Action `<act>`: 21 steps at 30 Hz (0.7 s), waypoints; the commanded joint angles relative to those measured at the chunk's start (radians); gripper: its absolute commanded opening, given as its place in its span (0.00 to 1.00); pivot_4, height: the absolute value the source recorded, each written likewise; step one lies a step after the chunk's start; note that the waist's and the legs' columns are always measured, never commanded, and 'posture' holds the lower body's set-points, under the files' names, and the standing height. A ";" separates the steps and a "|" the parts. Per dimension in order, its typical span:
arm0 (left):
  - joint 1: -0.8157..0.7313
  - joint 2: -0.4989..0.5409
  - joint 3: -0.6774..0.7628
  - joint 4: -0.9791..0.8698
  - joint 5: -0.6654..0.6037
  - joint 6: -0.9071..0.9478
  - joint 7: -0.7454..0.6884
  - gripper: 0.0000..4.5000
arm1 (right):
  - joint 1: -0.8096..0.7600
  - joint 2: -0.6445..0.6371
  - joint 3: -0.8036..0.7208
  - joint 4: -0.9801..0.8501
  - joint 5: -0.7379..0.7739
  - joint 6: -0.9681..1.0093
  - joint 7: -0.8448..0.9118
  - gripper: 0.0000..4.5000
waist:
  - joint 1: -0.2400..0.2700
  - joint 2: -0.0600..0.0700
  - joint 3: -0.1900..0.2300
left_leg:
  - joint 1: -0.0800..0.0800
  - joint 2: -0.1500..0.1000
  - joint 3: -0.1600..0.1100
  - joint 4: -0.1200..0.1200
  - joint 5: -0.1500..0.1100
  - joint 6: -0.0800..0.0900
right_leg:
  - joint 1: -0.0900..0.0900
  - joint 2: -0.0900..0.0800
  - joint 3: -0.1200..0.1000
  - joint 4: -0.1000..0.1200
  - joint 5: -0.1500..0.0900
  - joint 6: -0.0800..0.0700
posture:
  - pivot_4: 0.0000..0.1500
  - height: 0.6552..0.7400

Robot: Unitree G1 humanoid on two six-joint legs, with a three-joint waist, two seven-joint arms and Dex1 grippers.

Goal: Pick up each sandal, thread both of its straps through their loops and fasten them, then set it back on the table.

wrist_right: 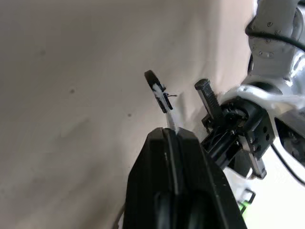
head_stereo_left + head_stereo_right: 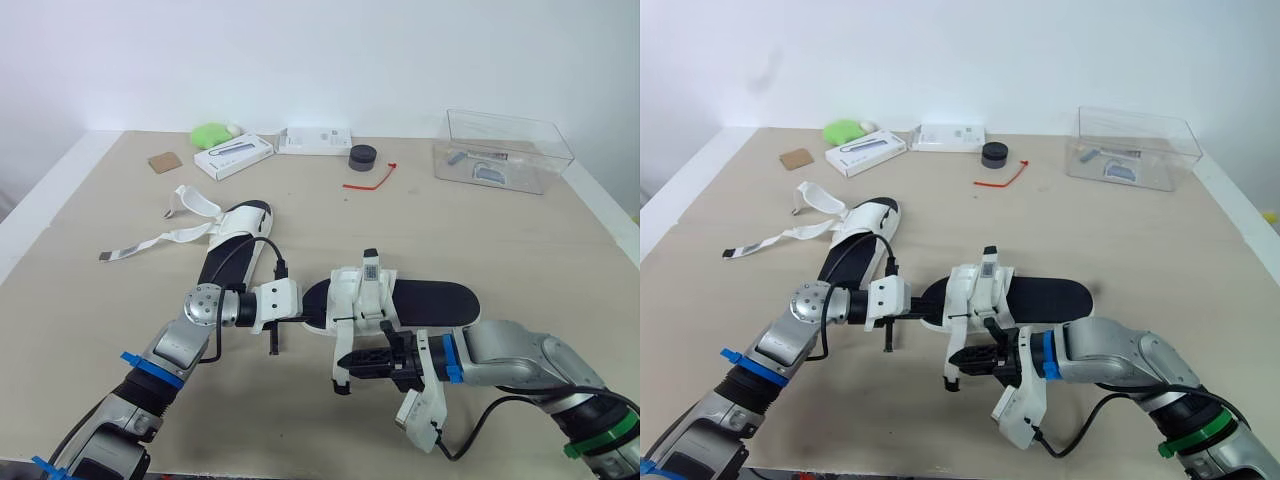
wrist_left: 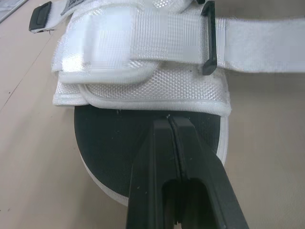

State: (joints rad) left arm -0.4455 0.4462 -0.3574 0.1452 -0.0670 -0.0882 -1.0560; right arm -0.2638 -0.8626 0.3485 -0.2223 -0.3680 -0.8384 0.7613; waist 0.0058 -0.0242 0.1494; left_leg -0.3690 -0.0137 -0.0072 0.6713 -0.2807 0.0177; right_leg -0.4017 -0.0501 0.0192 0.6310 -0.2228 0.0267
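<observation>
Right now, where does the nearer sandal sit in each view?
Left eye view: nearer sandal at centre.
Right eye view: sandal at centre.
Left wrist view: its rounded end beyond the left gripper.
Right wrist view: strap tip pinched in the right gripper.
Shared landmark: black-tipped white straps.

Nothing here can be read. A small tag (image 2: 371, 268) on the strap of the near sandal (image 2: 435, 300) carries dark print, but it is too small to make out. A white box (image 2: 233, 156) at the far side of the table (image 2: 480, 230) bears a grey picture and some faint marks. A flat white packet (image 2: 314, 140) beside it has a few small dark marks. None of these resolve into letters or numbers.
</observation>
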 commanded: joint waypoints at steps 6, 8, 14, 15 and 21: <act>0.024 0.014 -0.056 0.090 0.065 0.024 -0.020 0.00 | 0.018 0.036 -0.033 -0.263 0.772 0.864 0.097 0.02 | 0.000 0.000 0.000 | 0.001 0.002 -0.001 0.001 0.001 0.001 | 0.001 0.000 -0.001 0.000 0.002 -0.002 | 1.00 1.00; 0.020 0.012 -0.057 0.097 0.066 0.020 -0.021 0.00 | -0.056 0.070 -0.065 -0.255 0.909 1.096 0.046 0.02 | 0.000 0.000 0.000 | 0.001 0.003 -0.001 0.002 0.001 0.001 | 0.001 0.000 -0.002 0.000 0.003 -0.003 | 1.00 1.00; 0.009 0.000 -0.059 0.115 0.067 0.009 -0.020 0.00 | -0.268 0.168 -0.139 -0.098 1.012 1.438 -0.024 0.02 | 0.001 0.000 0.000 | 0.000 0.005 -0.001 0.002 0.004 0.003 | 0.000 -0.002 -0.007 0.000 0.004 -0.003 | 1.00 1.00; 0.009 -0.001 -0.058 0.117 0.067 0.008 -0.019 0.00 | -0.295 0.173 -0.143 -0.058 1.001 1.469 -0.023 0.02 | 0.001 0.000 0.000 | 0.000 0.005 -0.001 0.001 0.004 0.003 | -0.001 -0.001 -0.007 0.000 0.006 -0.003 | 1.00 1.00; 0.010 -0.007 -0.056 0.121 0.070 0.005 -0.015 0.00 | -0.348 0.173 -0.122 0.041 0.901 1.475 0.028 0.02 | 0.002 0.000 0.000 | -0.003 0.003 -0.002 0.001 0.004 0.003 | -0.002 0.001 -0.005 0.000 0.007 -0.004 | 1.00 1.00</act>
State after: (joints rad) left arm -0.4721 0.4324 -0.3576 0.1900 -0.0593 -0.1122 -1.0612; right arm -0.5842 -0.6802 0.2552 -0.1796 0.5617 0.6558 0.7739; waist 0.0075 -0.0239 0.1495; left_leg -0.3717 -0.0111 -0.0083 0.6725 -0.2764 0.0207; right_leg -0.4033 -0.0498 0.0147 0.6306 -0.2162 0.0234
